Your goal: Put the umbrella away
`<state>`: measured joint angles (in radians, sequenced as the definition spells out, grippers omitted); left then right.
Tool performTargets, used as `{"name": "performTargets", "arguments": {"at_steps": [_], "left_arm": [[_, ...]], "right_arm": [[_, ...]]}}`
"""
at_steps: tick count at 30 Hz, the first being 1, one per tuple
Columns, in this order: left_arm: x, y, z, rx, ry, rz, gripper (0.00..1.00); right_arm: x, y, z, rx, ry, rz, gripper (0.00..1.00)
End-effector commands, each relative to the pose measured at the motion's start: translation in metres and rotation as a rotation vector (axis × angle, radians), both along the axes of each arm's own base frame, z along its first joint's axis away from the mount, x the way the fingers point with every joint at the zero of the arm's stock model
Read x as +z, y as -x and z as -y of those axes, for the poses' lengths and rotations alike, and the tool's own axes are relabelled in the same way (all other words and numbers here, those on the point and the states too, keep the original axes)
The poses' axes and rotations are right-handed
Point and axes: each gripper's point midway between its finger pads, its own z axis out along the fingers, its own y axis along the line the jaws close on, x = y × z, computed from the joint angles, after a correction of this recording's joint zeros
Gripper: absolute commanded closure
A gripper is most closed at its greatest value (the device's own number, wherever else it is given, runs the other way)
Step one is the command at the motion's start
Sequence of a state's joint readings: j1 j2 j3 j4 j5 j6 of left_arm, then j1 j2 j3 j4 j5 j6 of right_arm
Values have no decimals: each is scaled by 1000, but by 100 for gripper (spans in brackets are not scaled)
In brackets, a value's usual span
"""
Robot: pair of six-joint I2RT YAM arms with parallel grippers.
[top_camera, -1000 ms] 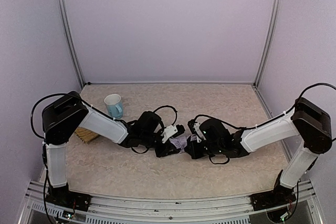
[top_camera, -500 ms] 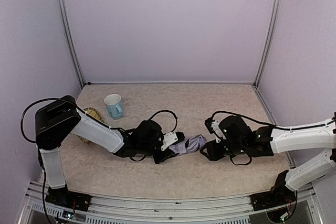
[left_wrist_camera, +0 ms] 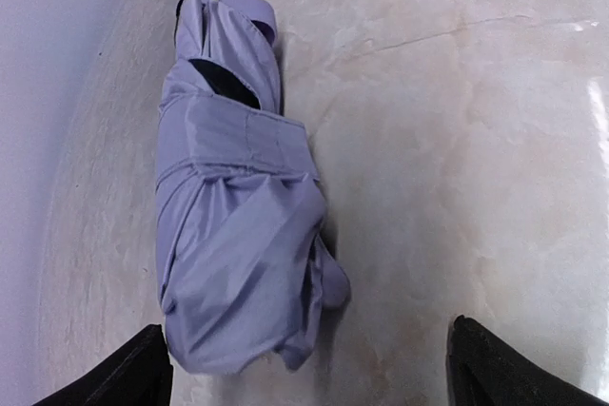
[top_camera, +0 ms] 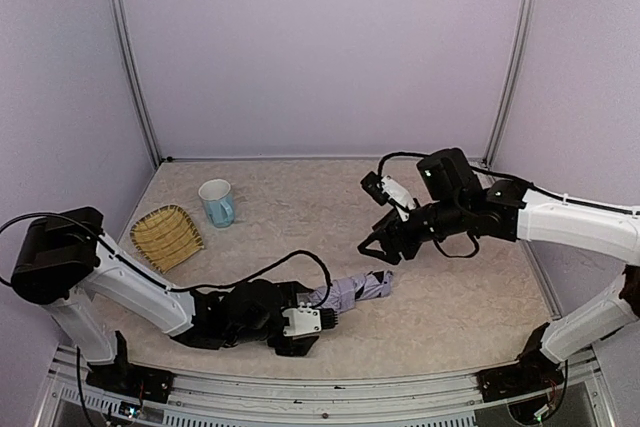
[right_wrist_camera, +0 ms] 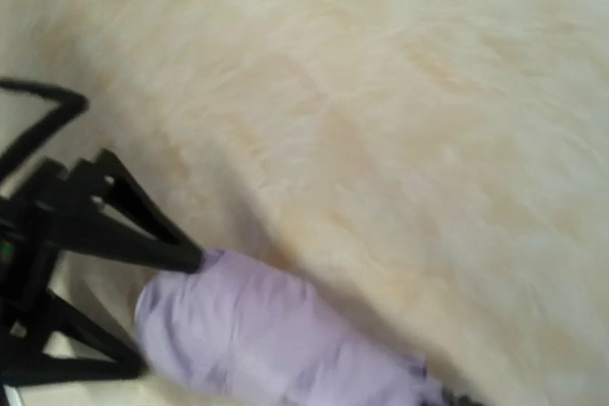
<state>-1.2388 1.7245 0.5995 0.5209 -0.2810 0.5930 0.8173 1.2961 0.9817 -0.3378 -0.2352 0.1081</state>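
On the table point(top_camera: 470, 317), toward its near edge at about 6 o'clock in the top view, lies the umbrella point(top_camera: 355, 291). It is folded into a lavender bundle with a strap wrapped round it, and its long axis runs from 8 o'clock to 2 o'clock. The left claw point(top_camera: 322, 311) lies low at the bundle's 8 o'clock end. It is released, with its two black fingers point(left_wrist_camera: 143, 373) spread wide. In the left wrist view the umbrella point(left_wrist_camera: 238, 235) lies ahead of them, just beside the left-hand one. The right claw point(top_camera: 378, 253) hangs in the air at the umbrella's 1 o'clock, fingers parted, grasping nothing. Its wrist view is blurred but shows the umbrella point(right_wrist_camera: 276, 339) below. A mug point(top_camera: 216, 201) and a yellow ribbed dish point(top_camera: 167, 237) sit at 10 o'clock, well apart from the umbrella.
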Motion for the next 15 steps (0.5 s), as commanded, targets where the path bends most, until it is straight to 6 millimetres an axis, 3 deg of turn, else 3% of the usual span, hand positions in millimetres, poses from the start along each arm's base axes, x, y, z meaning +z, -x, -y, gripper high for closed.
{"name": "performTargets", "arguments": {"at_steps": [1, 3, 6, 8, 10, 12, 15], "left_arm": [[17, 26, -16, -75, 57, -86, 1], [40, 28, -20, -86, 164, -130, 1], [74, 21, -28, -77, 346, -234, 4], [86, 7, -36, -40, 416, -283, 11], [86, 0, -42, -12, 425, -302, 14], [82, -2, -45, 4, 408, -304, 16], [78, -5, -47, 30, 410, -306, 16]], "right_arm": [[-23, 0, -21, 254, 118, -21, 28], [-33, -6, -34, 341, 156, -30, 21], [-47, -9, -49, 479, 158, -12, 22], [-62, -2, -54, 563, 158, -59, 24], [-79, 11, -53, 616, 170, -157, 25], [-91, 25, -50, 641, 172, -230, 12], [-104, 40, -48, 665, 193, -172, 9]]}}
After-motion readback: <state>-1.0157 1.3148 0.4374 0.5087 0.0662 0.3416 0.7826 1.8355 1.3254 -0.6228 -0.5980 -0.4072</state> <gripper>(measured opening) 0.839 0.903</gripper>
